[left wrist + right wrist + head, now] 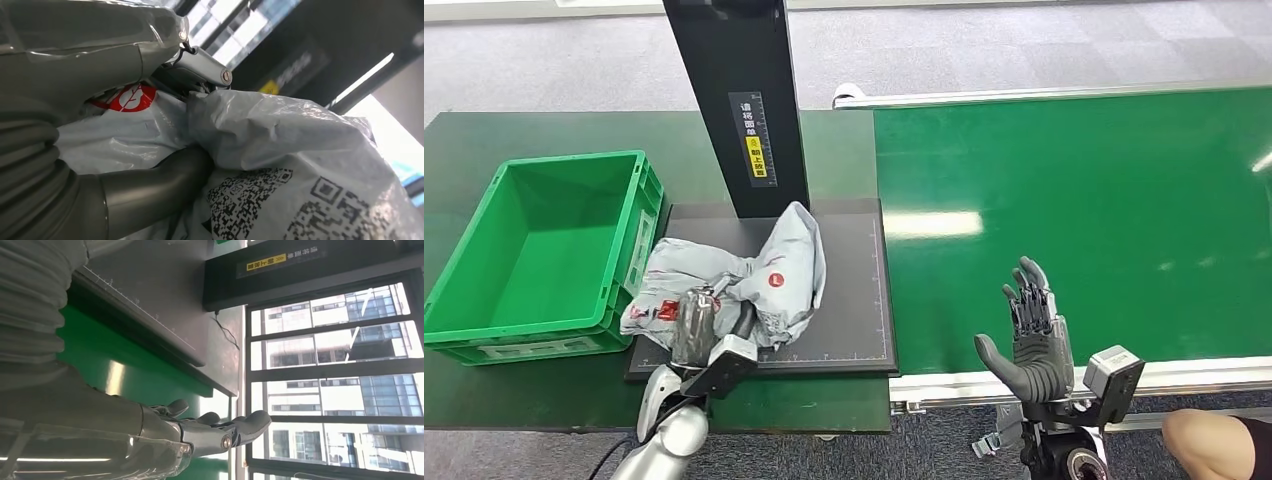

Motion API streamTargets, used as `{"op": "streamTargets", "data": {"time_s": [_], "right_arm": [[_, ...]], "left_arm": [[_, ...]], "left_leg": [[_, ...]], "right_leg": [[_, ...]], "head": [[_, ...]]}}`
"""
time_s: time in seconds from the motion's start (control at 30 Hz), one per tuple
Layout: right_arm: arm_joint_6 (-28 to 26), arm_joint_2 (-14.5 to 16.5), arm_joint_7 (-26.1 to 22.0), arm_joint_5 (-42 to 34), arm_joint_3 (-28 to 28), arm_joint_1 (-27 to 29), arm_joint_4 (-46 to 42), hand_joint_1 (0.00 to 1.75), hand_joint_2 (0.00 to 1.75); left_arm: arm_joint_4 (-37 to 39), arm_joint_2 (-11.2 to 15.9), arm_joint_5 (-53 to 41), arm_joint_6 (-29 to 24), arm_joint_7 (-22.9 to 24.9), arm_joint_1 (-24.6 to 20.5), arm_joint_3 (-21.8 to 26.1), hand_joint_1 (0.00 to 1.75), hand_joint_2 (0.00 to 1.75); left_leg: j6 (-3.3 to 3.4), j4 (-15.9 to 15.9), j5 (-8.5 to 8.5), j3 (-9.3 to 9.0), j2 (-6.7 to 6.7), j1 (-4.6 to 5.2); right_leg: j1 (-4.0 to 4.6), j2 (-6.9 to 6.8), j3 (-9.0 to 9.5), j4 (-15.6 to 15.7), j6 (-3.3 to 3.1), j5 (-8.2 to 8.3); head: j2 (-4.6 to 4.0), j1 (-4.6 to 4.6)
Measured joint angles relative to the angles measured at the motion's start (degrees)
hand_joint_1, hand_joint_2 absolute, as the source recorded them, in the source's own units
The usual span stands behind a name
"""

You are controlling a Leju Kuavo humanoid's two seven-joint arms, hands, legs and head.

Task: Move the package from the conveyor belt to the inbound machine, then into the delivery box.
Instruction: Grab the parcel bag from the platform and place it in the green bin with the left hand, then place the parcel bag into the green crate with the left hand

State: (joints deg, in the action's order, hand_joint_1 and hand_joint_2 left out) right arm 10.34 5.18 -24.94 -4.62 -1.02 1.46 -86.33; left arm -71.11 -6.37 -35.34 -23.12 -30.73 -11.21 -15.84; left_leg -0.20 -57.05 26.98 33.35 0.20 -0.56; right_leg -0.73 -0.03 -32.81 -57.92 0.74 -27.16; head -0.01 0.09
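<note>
While you read across from the robot's left, note one green delivery box (544,260) standing open on the dark desk (484,140), just beyond and to the outside of the left robot hand (696,325). That left robot hand is clenched on the one grey package (769,275), its thumb (160,182) pressed into a fold of the plastic. The package lies crumpled on the black plate of the inbound machine (864,290), right at the hand and in front of the machine's single upright post (734,100). Judge it as light and soft: a slack poly bag that will sag, fold and slide in the grip, with a slippery skin and loose contents. You would do best to keep hold of a bunched fold near the middle of the bag, not a flap or corner, so it does not swing or tear on the way to the box. Further right, the one green conveyor belt (1084,220) runs under the right robot hand (1029,335), which is released, fingers spread and holding nothing. A person's knee (1214,440) shows beside it.
</note>
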Motion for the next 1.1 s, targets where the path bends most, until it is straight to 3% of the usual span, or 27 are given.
{"op": "streamTargets", "data": {"time_s": [0.07, 0.13, 0.2, 0.37, 0.57, 0.7, 0.9, 1.1], "right_arm": [[-0.09, 0.08, -0.05, 0.01, -0.09, 0.23, 0.0, 0.0, 1.75], [-0.15, 0.11, -0.19, 0.01, -0.11, 0.49, 0.0, 0.0, 1.75], [-0.2, 0.14, -0.35, 0.04, -0.12, 0.68, 0.0, 0.0, 1.75], [-0.22, 0.21, -0.44, 0.09, -0.12, 0.59, 0.1, 0.0, 1.75], [-0.22, 0.43, -0.45, 0.02, -0.17, 0.59, 0.1, 0.0, 1.75], [-0.22, 0.46, -0.44, -0.16, -0.38, 0.6, 0.07, 0.0, 1.75], [-0.05, 0.46, -0.04, -0.37, -0.71, 0.52, -0.2, 0.0, 1.75], [-0.02, 0.5, 0.05, -0.37, -0.73, 0.32, -0.2, 0.0, 1.75]], "left_arm": [[-3.17, 0.52, 0.29, -2.0, -0.89, 0.31, 1.46, 1.17, 1.75], [-6.11, 1.13, 0.18, -4.66, -1.58, 0.32, 3.03, 1.34, 1.75], [-8.79, 1.83, 0.05, -7.14, -2.08, 0.06, 4.64, 1.75, 1.75], [-12.37, 4.29, -0.87, -11.02, -2.16, -3.31, 7.98, 1.75, 1.75], [-11.4, 6.92, -5.07, -13.17, 1.57, -10.04, 11.85, 1.75, 1.75], [-5.5, 9.04, -7.96, -14.09, 4.86, -16.04, 14.98, 1.75, 1.75], [11.37, 13.49, -12.77, -14.71, 7.5, -27.14, 20.54, 1.75, 1.75], [20.93, 15.46, -17.28, -14.76, 9.66, -32.16, 24.16, 1.75, 1.75]], "left_leg": [[0.0, 0.0, 0.0, 0.0, 0.0, 0.0], [0.0, 0.0, 0.0, 0.0, 0.0, 0.0], [0.0, 0.0, 0.0, 0.0, 0.0, -0.01], [-0.01, 0.0, -0.03, -0.02, -0.02, -0.01], [0.0, 0.0, -0.04, -0.03, 0.01, -0.01], [0.0, 0.0, -0.05, -0.03, 0.02, -0.01], [-0.04, 0.0, -0.08, -0.05, 0.06, -0.05], [-0.04, 0.0, -0.08, 0.01, 0.06, -0.03]], "right_leg": [[0.0, 0.0, -0.01, 0.0, 0.0, 0.0], [0.0, 0.0, -0.01, 0.0, 0.0, 0.0], [0.0, 0.0, -0.01, 0.0, 0.0, 0.0], [0.01, -0.01, 0.0, -0.01, 0.0, 0.01], [0.01, 0.0, 0.0, -0.01, 0.0, 0.02], [0.01, 0.0, -0.01, -0.02, -0.01, 0.02], [0.06, 0.01, -0.02, -0.06, -0.04, 0.04], [0.04, 0.01, -0.03, -0.06, -0.03, 0.03]], "head": [[-0.01, -0.01], [-0.01, -0.01], [-0.01, -0.01], [-0.01, 0.0], [-0.02, 0.01], [-0.02, -0.01], [-0.01, -0.01], [-0.02, 0.0]]}}
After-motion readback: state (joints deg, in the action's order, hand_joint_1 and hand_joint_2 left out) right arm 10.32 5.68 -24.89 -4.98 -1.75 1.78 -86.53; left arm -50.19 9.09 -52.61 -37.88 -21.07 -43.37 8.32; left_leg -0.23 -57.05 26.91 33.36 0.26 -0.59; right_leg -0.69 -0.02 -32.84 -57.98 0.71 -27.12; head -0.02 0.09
